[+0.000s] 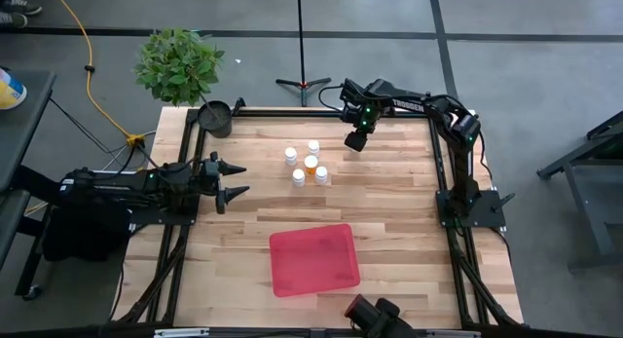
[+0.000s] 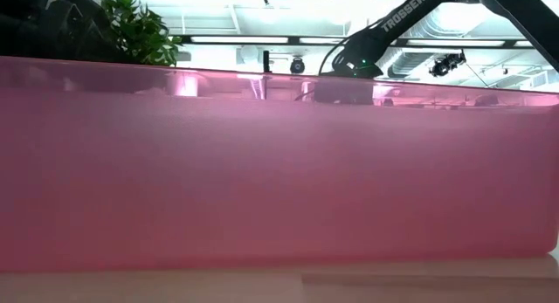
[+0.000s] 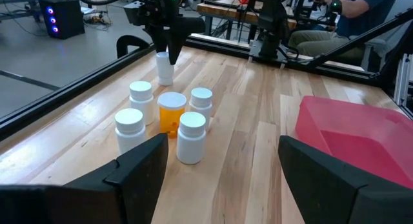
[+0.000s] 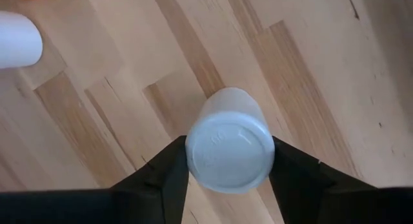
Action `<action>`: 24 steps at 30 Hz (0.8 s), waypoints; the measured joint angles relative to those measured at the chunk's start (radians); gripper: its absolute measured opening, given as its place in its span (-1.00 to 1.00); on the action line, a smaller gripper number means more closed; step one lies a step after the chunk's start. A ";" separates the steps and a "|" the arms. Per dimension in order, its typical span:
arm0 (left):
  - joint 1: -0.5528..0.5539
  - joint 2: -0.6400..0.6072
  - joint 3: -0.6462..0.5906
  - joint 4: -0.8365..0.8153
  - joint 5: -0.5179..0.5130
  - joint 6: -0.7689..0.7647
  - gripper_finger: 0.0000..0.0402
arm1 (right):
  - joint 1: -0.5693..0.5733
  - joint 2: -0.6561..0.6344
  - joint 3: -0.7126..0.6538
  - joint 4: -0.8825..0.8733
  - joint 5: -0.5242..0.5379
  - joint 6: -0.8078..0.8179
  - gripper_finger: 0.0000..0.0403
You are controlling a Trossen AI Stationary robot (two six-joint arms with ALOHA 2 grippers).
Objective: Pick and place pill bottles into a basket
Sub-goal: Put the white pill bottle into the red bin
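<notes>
**Right wrist view: claw closed on one upright bottle, basket half a table away**

Right wrist view first: I'm looking straight down my right gripper point(image 4: 230, 146) onto the round white cap of a pale plastic pill bottle point(image 4: 227, 166). Both dark fingers are pressed against its sides, part-closed around it. The bottle's long axis is vertical, in line with the claw. I can't tell whether its base has left the wood.

Pulling out, the left wrist view gives the side-on look: that bottle stands just beyond five other white-capped pill bottles point(image 3: 191, 135), one of them amber.

Overhead, the shallow rectangular red plastic basket point(image 1: 313, 260) lies towards the table's near edge, past that cluster, so the carry runs over or around it. The low view shows mostly the basket's red wall. My left gripper point(image 1: 229, 180) waits wide open and empty at the left edge.
</notes>
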 joint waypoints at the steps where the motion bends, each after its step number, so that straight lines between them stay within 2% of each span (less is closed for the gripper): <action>1: 0.000 0.000 0.000 0.000 0.000 0.000 0.63 | 0.000 0.000 0.000 0.000 0.000 -0.001 -0.13; 10: 0.000 0.000 0.000 0.000 0.000 0.000 0.63 | 0.000 -0.001 0.015 -0.029 0.009 -0.008 -0.14; 24: 0.000 0.000 0.000 -0.001 0.000 0.001 0.63 | 0.054 -0.005 0.217 -0.180 0.008 0.000 -0.14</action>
